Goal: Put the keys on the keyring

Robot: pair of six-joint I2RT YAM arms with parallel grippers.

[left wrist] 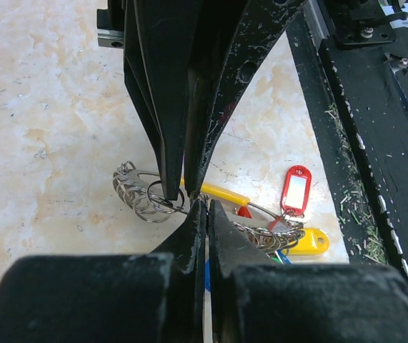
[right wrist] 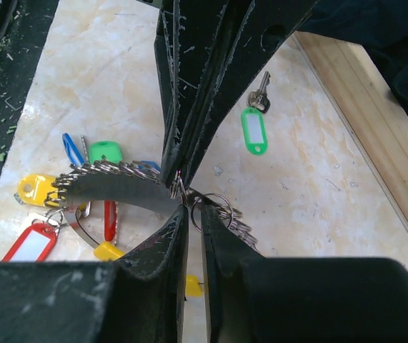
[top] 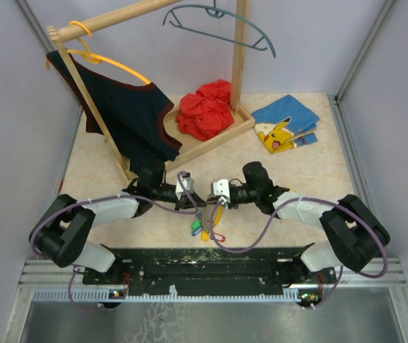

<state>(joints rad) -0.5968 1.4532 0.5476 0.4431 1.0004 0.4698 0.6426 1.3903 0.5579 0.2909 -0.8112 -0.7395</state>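
The keyring [left wrist: 261,211] is a thin silvery ring with a yellow curved piece [left wrist: 221,193] and several small split rings. It is held just above the table between both grippers. My left gripper [left wrist: 204,206] is shut on its wire; in the top view this gripper [top: 193,201] meets my right gripper [top: 211,201] tip to tip. My right gripper [right wrist: 193,211] is shut on a small split ring [right wrist: 211,207] on the keyring [right wrist: 118,191]. Keys with red [left wrist: 296,191], yellow [left wrist: 311,241], blue [right wrist: 71,148] and green [right wrist: 103,151] tags hang from it [top: 205,227]. One green-tag key [right wrist: 254,128] lies alone on the table.
A wooden clothes rack [top: 211,143] stands behind the grippers with a dark garment [top: 132,114] on an orange hanger [top: 111,64] and a grey hanger [top: 221,25]. A red cloth [top: 205,107] lies on its base, a blue printed cloth [top: 287,123] to the right. The black base rail [top: 211,261] runs along the near edge.
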